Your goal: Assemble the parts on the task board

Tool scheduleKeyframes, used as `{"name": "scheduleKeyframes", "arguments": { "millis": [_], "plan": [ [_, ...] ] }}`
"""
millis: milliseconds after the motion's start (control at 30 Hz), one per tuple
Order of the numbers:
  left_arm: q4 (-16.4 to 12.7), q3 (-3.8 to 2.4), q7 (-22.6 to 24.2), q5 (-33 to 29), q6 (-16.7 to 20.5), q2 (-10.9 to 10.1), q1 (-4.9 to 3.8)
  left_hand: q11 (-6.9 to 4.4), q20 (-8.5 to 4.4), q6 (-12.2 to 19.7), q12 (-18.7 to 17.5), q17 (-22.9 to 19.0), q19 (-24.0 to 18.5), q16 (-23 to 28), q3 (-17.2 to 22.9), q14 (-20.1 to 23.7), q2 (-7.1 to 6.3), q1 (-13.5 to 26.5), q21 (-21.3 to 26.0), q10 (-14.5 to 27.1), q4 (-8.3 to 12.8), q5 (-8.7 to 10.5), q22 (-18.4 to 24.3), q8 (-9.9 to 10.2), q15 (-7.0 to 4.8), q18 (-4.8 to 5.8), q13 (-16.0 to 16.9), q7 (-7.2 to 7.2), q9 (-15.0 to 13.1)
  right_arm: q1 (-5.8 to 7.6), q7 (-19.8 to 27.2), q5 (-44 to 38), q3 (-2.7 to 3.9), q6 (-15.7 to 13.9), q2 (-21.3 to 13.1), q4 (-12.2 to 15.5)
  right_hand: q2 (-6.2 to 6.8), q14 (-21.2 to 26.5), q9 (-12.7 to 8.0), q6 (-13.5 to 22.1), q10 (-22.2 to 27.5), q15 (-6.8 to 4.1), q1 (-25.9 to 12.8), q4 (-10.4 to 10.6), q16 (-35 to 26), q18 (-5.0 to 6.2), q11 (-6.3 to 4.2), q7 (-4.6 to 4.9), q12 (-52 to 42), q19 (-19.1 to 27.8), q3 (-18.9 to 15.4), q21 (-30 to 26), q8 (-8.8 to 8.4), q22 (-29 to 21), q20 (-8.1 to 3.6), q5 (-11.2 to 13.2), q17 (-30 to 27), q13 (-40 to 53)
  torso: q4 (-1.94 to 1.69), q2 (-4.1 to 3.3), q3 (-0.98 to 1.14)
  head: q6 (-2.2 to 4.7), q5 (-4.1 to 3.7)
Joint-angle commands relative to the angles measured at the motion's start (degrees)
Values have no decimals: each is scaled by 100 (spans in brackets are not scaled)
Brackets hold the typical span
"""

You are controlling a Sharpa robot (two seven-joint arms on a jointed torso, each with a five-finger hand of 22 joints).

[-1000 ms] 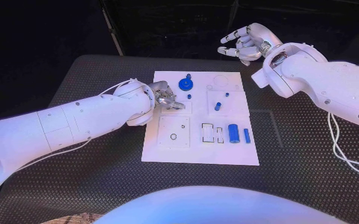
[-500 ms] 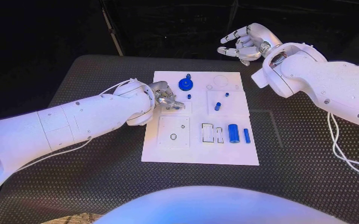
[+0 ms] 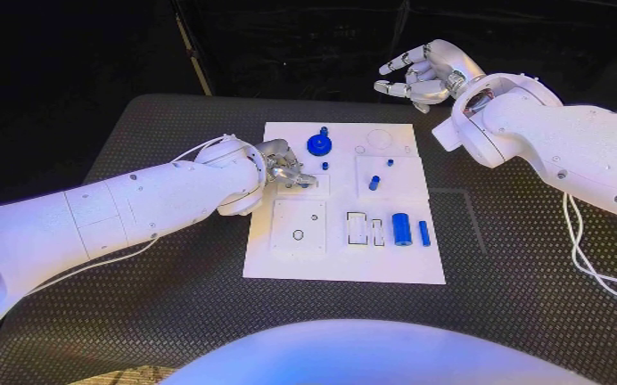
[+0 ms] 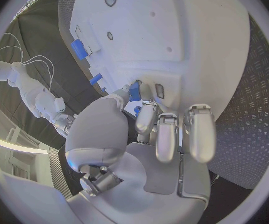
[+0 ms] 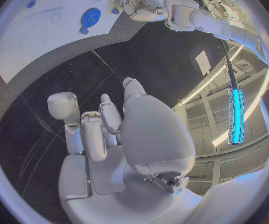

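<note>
The white task board [image 3: 345, 260] lies in the middle of the table. My left hand [image 3: 285, 169] rests low over its left middle part. In the left wrist view the thumb and a fingertip [image 4: 148, 115] pinch a small blue part [image 4: 134, 91] against the board [image 4: 171, 25]. A blue gear [image 3: 319, 143] stands at the far edge, with a small blue peg [image 3: 325, 166] just before it. Two short blue pieces [image 3: 374, 182] lie mid-board. A blue cylinder [image 3: 401, 229] and a thin blue bar [image 3: 424, 233] lie near the right edge. My right hand [image 3: 418, 76] hangs raised beyond the far right corner, fingers apart, holding nothing.
The black ribbed table [image 3: 514, 251] spreads on all sides of the board. A white cable [image 3: 585, 242] runs along my right arm. Slots [image 3: 364, 229] and a square plate with an oval hole [image 3: 299, 227] mark the board's near half.
</note>
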State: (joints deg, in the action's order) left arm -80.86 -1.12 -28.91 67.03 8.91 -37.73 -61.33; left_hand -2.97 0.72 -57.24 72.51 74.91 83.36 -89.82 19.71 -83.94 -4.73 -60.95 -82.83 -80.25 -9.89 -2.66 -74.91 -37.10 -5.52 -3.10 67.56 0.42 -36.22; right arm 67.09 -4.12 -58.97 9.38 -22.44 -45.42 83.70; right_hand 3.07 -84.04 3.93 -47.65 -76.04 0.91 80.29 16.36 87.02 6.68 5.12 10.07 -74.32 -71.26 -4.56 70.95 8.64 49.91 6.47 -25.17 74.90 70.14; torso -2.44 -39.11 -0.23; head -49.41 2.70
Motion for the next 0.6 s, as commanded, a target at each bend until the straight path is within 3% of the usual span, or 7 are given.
{"name": "scheduleKeyframes", "arguments": {
  "millis": [33, 600],
  "plan": [
    [21, 23, -68, -39, -204, 2, 25, -9, -3, 4, 23, 1509, 27, -18, -7, -606, -7, 55, 8, -3, -43, -35, -480, 4, -32, 49, 9, 19, -1, 11, 46, 14, 4, 27, 3, 7, -63, -432, -6, -46, 3, -49, -7, 6, -33, 59, -24, -10, 12, 20, -41, -19, 38, -6, -1, -39, 803, -7, -1, 0, -1, -4, 0],
    [32, 11, -68, -38, -269, -4, -16, -10, -3, -15, 28, 1509, 32, -18, 9, -606, -27, 123, 5, -8, -91, -35, -488, -10, -31, 51, 12, 16, -9, 10, 44, 15, 4, 33, 8, 0, -63, -432, -6, -46, 3, -49, -7, 6, -33, 59, -24, -10, 12, 20, -41, -19, 38, -6, -1, -39, 803, -7, 3, -1, -2, -18, 3]
  ]
}}
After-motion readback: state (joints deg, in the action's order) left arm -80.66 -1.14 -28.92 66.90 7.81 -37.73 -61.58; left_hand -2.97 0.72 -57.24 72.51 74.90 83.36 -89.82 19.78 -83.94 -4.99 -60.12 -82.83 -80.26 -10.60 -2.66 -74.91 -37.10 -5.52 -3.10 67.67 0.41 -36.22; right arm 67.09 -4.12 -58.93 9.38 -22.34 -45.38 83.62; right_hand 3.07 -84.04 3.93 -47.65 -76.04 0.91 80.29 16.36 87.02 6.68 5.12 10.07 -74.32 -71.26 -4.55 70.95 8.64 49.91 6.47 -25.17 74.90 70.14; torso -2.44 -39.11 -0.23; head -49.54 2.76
